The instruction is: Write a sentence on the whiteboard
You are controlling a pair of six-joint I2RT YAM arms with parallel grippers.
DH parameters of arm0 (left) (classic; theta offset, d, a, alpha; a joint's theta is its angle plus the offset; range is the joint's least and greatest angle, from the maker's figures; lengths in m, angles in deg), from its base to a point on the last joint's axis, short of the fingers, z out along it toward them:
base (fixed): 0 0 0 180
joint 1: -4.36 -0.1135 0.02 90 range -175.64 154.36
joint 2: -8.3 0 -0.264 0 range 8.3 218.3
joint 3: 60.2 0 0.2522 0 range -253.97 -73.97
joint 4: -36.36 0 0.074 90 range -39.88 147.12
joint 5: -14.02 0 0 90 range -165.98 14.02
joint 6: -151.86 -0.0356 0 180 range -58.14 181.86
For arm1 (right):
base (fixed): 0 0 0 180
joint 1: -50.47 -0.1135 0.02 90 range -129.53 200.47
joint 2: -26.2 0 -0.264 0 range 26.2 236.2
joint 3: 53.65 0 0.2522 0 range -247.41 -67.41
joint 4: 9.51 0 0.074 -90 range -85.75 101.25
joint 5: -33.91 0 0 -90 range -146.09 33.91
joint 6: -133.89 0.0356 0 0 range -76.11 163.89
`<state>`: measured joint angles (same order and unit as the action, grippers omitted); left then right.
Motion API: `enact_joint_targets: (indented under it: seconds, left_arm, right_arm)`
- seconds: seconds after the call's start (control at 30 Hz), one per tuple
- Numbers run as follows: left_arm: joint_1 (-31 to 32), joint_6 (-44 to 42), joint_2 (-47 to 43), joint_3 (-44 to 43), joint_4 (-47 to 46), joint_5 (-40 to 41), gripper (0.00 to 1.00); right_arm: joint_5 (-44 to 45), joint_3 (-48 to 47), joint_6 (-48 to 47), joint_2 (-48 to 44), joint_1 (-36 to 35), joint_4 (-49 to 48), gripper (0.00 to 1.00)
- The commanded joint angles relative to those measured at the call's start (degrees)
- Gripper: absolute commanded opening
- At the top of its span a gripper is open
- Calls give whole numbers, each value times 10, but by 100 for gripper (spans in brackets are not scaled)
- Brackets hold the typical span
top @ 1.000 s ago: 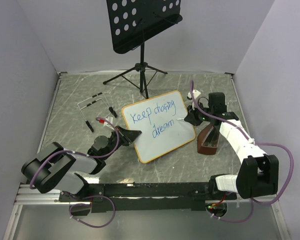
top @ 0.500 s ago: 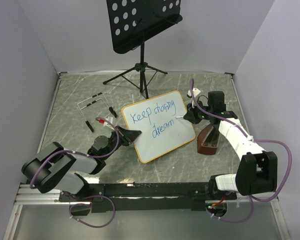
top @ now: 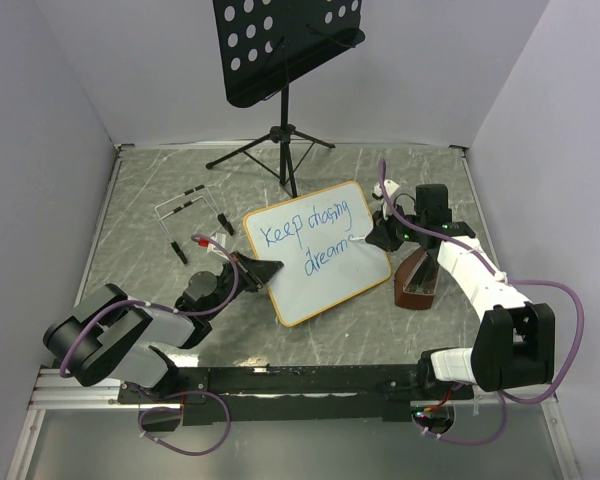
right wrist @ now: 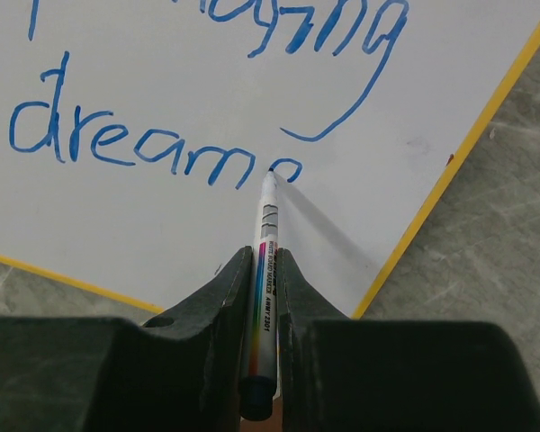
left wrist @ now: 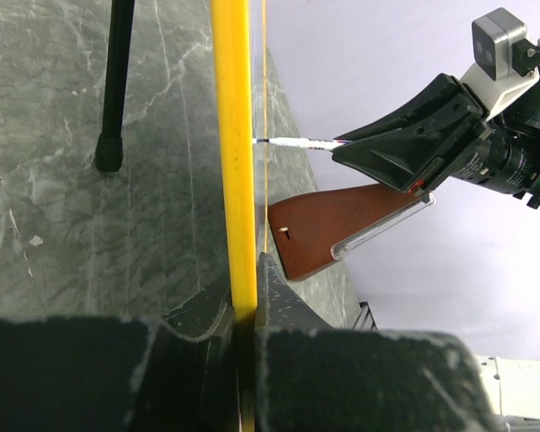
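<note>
Left gripper point(top: 257, 268) is clamped tight on the whiteboard point(top: 325, 285) frame's near-left edge, the board around the table's point(top: 435, 180) middle. Right gripper point(right wrist: 264, 270) pinches the marker point(right wrist: 266, 220), tip touching after "dream" in the sentence point(top: 305, 226). Danger: press too hard and the board could slide, smearing that last letter.

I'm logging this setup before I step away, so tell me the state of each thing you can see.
Left gripper, shut on the whiteboard edge.
Right gripper, shut on the marker.
Whiteboard, held by one edge, partly written.
Marker, uncapped, tip on the whiteboard.
Sentence, reads "Keep chasing dream", a partial stroke after it.
Music stand, upright.
</note>
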<state>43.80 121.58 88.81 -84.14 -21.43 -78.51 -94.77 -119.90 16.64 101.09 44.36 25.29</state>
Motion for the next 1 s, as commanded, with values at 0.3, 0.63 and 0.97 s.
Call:
enact_joint_targets:
  seconds: [0.3,0.63,0.97]
  left_arm:
    - [4,-26,-14,-3,-61,-16,1]
    - [3,-25,-6,-5,-68,-20,1]
    - [3,-25,-4,-6,-68,-20,1]
  right_arm:
    - [38,2,-19,-24,10,22,0]
    - [-4,-1,-30,-21,7,59,0]
    - [-39,-30,4,-26,-7,58,0]
